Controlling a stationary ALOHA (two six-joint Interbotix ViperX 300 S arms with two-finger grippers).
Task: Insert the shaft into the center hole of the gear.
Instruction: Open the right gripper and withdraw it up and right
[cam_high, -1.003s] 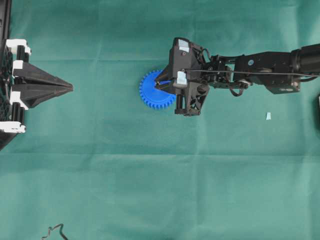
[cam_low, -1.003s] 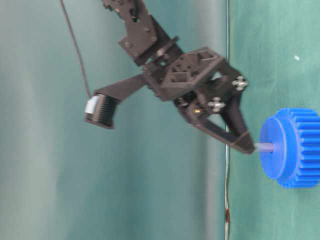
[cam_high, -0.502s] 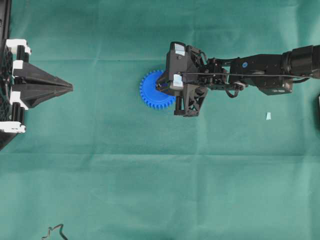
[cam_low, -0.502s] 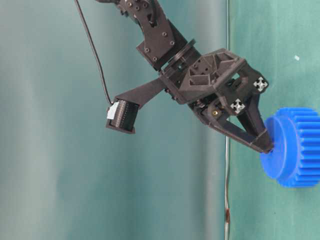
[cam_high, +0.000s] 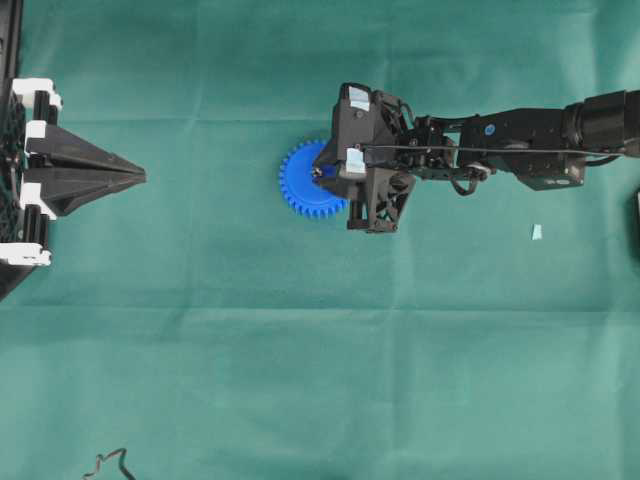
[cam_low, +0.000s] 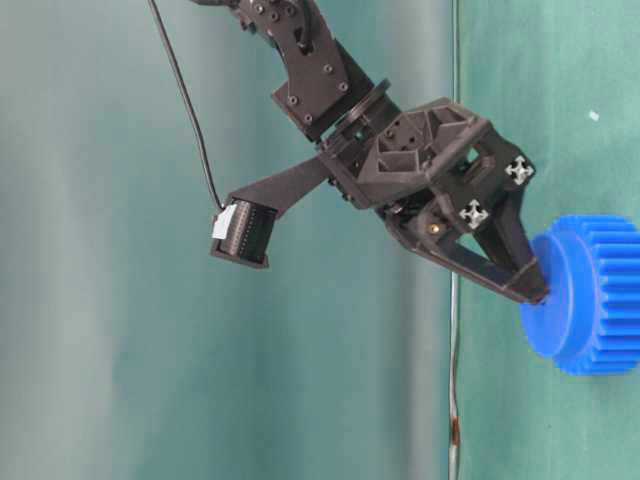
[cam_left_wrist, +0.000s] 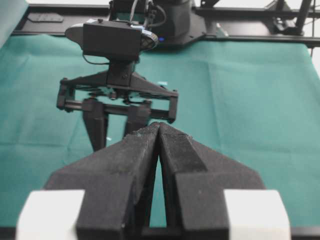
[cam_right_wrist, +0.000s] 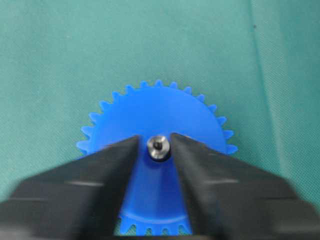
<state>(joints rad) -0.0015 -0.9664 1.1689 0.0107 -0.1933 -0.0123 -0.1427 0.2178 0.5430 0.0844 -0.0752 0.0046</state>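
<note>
The blue gear (cam_high: 303, 186) lies flat on the green cloth, and it fills the middle of the right wrist view (cam_right_wrist: 156, 112). The shaft (cam_right_wrist: 158, 146) sits in the center hole, only its shiny round end showing, level with the gear's raised face. My right gripper (cam_right_wrist: 155, 137) is open, its fingertips just either side of the shaft's end and resting near the gear face (cam_low: 560, 305). From above, this right gripper (cam_high: 321, 172) covers the gear's right half. My left gripper (cam_high: 140, 176) is shut and empty far to the left, its tips (cam_left_wrist: 159, 125) pressed together.
A small pale blue scrap (cam_high: 536, 232) lies on the cloth in front of the right arm. A thin black cable (cam_high: 110, 462) curls at the bottom left edge. The left arm's black and white mount (cam_high: 25, 170) stands at the left border.
The right gripper moved down onto the gear, pushing the exposed shaft into the hole until it no longer stands out. Its jaws then spread apart. The left arm stayed still.
</note>
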